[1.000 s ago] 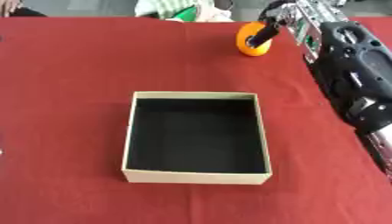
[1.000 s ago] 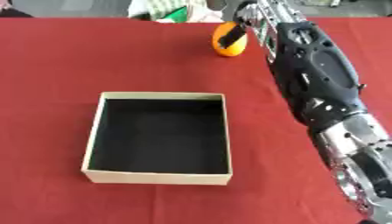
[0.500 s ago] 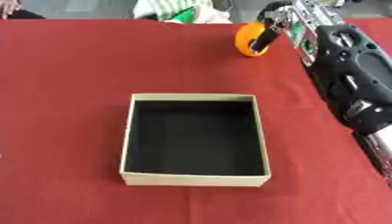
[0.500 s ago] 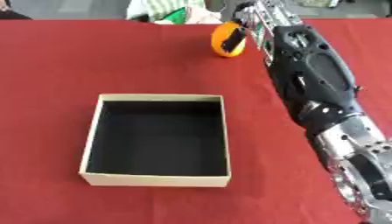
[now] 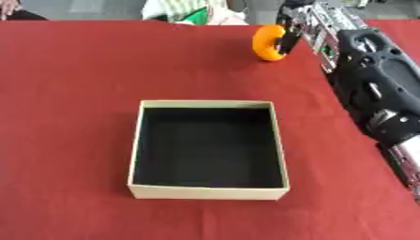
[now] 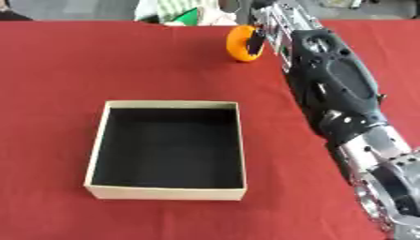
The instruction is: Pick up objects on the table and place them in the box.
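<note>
Beyond the box (image 5: 207, 149), the right hand (image 5: 297, 26) is closing its fingers on the orange object (image 5: 266, 43) — grasp not yet made, carry pending.

The right arm (image 6: 344, 93) comes in from the lower right and stretches far up the right side, black-shelled along the forearm with silver joints nearest the camera. The right hand (image 5: 297, 28) sits at the far end, its dark fingers (image 5: 287, 42) curling round an orange ball (image 5: 266, 43). The left arm shows in neither view.
</note>
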Robot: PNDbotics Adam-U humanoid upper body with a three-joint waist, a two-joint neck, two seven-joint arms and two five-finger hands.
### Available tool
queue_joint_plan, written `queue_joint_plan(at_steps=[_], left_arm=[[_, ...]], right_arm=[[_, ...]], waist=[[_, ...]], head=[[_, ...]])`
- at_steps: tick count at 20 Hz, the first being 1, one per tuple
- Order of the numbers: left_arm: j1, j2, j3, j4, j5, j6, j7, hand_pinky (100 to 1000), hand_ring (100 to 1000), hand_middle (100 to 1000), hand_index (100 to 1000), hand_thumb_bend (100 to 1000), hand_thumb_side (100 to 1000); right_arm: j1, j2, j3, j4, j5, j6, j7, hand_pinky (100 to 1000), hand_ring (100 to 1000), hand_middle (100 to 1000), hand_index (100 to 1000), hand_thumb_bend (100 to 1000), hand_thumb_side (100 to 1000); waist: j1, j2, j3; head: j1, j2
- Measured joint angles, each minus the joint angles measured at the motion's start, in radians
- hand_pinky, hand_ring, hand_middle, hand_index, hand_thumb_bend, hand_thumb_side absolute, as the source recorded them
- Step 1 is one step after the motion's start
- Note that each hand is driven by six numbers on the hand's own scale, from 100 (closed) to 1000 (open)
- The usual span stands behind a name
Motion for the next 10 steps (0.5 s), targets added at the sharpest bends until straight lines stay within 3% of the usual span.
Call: queue_joint_plan(at_steps=[10], left_arm=[[0.0,-0.008,0.0,0.0,0.001,0.002,-0.002,446,664,701,849,163,676]], right_arm=[[0.004,0.008,0.026,0.004,-0.006,0.049,-0.124,610,531,322,415,100,100]], waist=[[0.0,0.0,0.0]], head=[[0.0,0.001]])
